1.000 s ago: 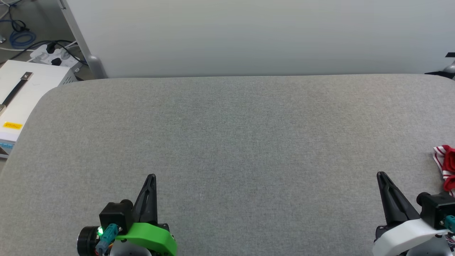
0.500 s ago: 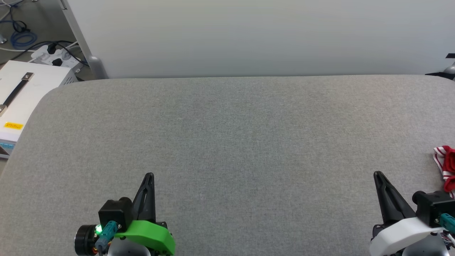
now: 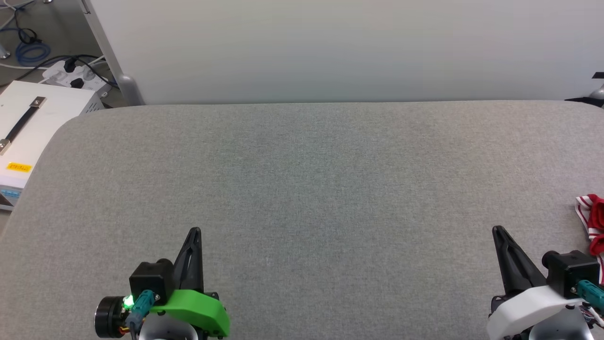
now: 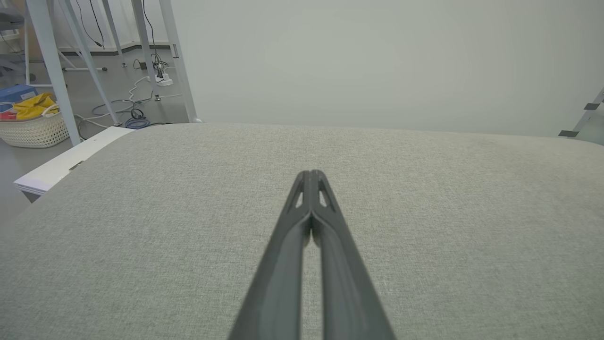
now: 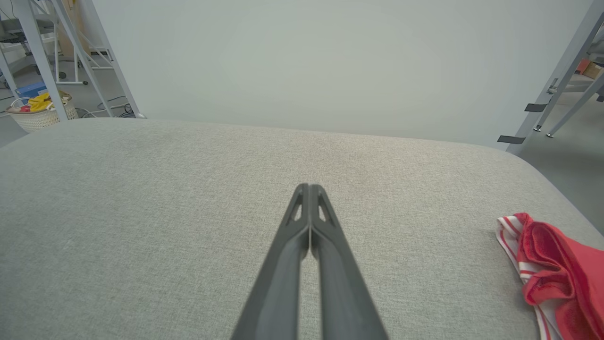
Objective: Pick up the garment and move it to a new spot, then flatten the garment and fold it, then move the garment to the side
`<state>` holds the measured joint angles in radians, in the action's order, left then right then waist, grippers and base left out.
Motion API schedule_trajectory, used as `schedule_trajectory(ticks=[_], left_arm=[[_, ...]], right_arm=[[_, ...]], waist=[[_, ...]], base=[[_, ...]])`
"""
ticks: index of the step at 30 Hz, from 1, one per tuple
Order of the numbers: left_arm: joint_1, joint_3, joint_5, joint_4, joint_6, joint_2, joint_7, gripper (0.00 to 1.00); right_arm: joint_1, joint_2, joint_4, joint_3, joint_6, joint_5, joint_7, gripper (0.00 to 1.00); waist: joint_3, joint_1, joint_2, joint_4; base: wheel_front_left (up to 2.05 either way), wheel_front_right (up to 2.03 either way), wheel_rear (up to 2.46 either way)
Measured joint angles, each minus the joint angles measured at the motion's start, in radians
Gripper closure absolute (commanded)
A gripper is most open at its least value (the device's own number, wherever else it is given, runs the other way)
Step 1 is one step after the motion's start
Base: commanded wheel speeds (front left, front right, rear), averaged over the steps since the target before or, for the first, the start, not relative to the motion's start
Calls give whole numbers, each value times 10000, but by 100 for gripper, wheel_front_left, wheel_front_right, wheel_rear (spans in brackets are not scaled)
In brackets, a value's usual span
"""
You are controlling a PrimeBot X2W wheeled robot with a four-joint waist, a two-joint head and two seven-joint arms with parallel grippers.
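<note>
Bearing garment [image 3: 596, 211] — grey table [image 3: 302, 189]; pale wall [image 3: 330, 47].

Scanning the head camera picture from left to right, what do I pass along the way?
White case with a black handle → left gripper → right gripper → red garment with striped trim.

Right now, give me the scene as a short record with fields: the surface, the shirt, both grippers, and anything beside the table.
surface: grey fabric-covered table
shirt: red with striped trim, bunched up at the table's right edge, partly out of frame
left gripper: shut, holding nothing, at the near left
right gripper: shut, holding nothing, near the shirt but apart from it
beside table: white box on the left, power strip on the floor beyond it
</note>
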<state>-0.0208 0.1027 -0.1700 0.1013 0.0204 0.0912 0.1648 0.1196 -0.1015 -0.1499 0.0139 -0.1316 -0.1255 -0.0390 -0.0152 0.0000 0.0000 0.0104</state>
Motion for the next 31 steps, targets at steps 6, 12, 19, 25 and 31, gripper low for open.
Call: schedule_trajectory(ticks=[6,12,19,25,31], left_arm=[[0,-86,117,-100,-42,-17,-121,100],[1,-136,209,-150,-46,-38,-245,100],[2,-207,336,-207,-73,-59,-353,100],[3,-299,468,-303,-75,-94,-510,100],[4,-393,594,-385,-75,-151,-616,100]], right_arm=[[-54,21,109,-12,0,107,10,100],[-174,52,209,-23,0,209,54,100],[-215,86,330,-31,0,309,82,100],[-291,142,453,-40,0,374,98,100],[-409,186,541,-52,0,439,105,100]], waist=[[12,0,0,-8],[23,0,0,-16],[36,0,0,-25],[47,0,-1,-32],[59,0,0,-40]], base=[[0,0,0],[0,0,0],[0,0,0],[0,0,0],[0,0,0]])
